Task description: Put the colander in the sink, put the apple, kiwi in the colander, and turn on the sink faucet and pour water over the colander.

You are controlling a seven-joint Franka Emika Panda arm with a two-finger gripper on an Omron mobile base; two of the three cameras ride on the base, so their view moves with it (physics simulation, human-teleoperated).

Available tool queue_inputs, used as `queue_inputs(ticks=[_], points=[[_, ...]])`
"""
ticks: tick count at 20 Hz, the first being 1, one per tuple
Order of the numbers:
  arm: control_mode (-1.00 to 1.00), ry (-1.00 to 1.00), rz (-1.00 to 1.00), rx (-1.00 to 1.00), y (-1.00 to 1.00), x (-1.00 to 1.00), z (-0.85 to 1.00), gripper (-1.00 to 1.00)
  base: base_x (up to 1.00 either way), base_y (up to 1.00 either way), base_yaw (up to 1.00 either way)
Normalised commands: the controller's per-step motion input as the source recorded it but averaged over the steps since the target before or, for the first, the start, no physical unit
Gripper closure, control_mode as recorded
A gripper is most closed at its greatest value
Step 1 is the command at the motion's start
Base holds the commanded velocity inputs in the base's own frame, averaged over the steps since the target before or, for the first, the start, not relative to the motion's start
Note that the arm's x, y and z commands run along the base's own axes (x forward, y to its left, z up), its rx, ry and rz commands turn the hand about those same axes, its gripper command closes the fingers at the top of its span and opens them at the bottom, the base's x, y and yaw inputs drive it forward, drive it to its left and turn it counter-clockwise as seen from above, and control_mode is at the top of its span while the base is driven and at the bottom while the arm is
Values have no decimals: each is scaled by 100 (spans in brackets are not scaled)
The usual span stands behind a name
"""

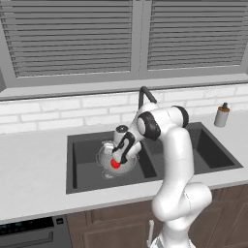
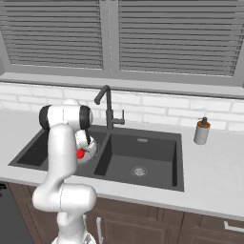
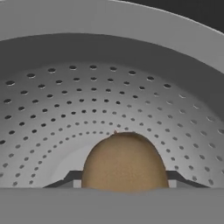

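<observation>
Brown and oval, one kiwi (image 3: 124, 161) sits pinched between the two dark fingertips (image 3: 177, 176) of the gripper (image 3: 124, 181), which press against its sides. It hangs inside the one colander (image 3: 109, 105) — a silver-grey perforated bowl whose holed wall curves up behind the fruit. From the left base view the colander (image 1: 107, 156) rests in the left basin of the sink (image 1: 82, 174), near that basin's middle, with the gripper (image 1: 119, 154) reaching down into it. One red apple (image 1: 115, 164) already lies in the bowl. Behind the divider between the two basins rises the single sink faucet (image 2: 106, 107) — tall, dark, its spout angled left. One soap bottle (image 2: 202, 131) stands on the worktop (image 2: 214, 176), at the sink's back right corner.
</observation>
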Motion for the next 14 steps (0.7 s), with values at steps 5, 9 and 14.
queue_inputs(ticks=[5,9,14], points=[[-100,0,0,-3,-18,24,-35,-100,0,0,0],[-100,0,0,0,-37,27,-44,-100,0,0,0],[-100,0,0,0,-50,8,-54,-100,0,0,0]])
